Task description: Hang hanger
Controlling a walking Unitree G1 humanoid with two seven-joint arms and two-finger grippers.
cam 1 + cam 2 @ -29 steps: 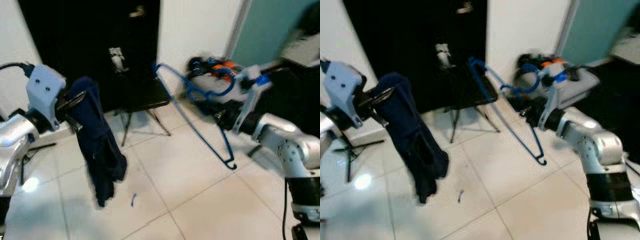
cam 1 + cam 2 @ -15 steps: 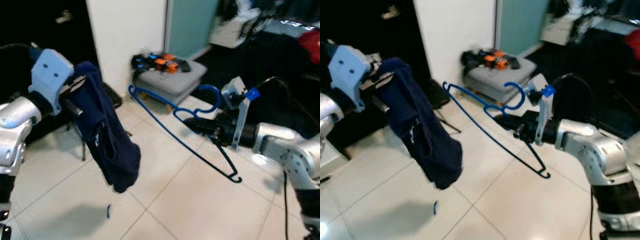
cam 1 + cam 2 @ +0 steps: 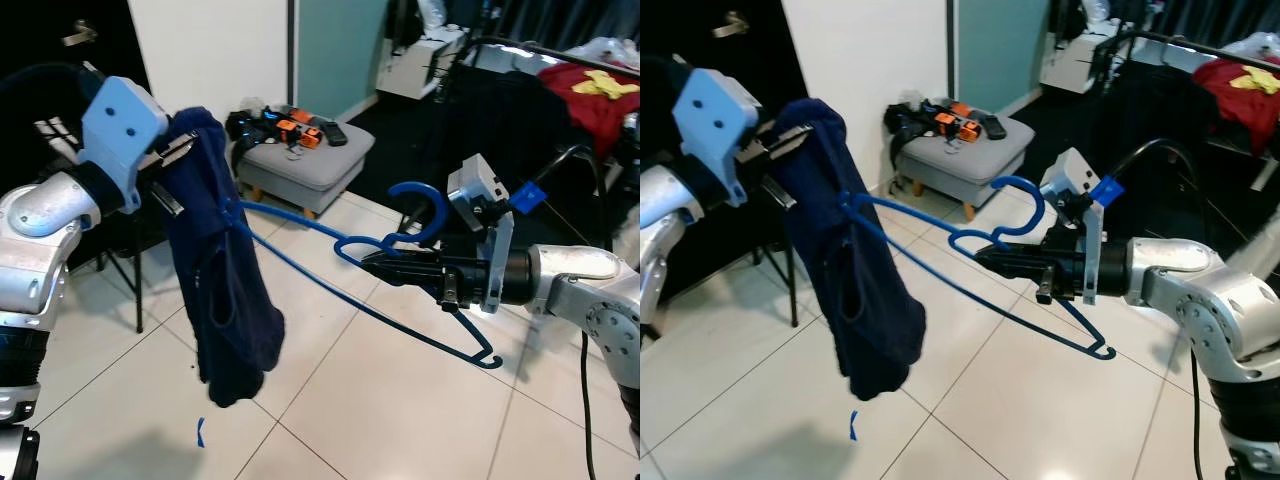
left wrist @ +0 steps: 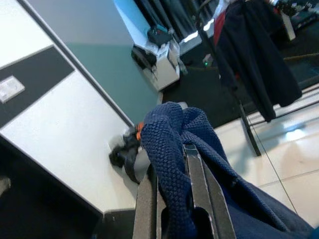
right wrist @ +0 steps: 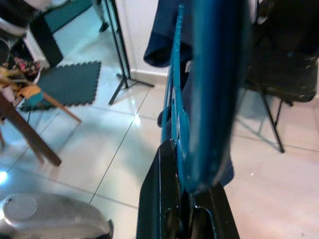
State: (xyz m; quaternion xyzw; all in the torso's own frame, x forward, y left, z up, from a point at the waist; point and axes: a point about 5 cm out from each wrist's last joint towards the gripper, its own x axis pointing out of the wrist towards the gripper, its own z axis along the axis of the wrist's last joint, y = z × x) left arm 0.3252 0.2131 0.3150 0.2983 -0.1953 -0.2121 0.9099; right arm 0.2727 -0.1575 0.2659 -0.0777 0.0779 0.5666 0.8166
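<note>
The floor (image 3: 380, 400) is pale glossy tile with thin dark grout lines, and a small blue scrap (image 3: 200, 432) lies on it below the hanging cloth. Against the white wall (image 3: 210, 50) stands a low grey footstool (image 3: 300, 165) on short wooden legs, with orange-and-black gadgets and a remote heaped on its top; beside the wall is a teal panel (image 3: 335, 50), and farther back a dark clothes rack (image 3: 530, 70) carries black garments and a red one (with something yellow on top). The left pincer (image 3: 175, 170) is clamped on a dark blue knitted garment (image 3: 225, 300), which hangs in a long fold above the tiles. The right pincer (image 3: 375, 262) is closed on the blue hanger (image 3: 415, 215) just under its hook, holding it roughly level in mid-air; the hanger's far tip is in front of the garment near its top, and its near end points toward the right arm.
</note>
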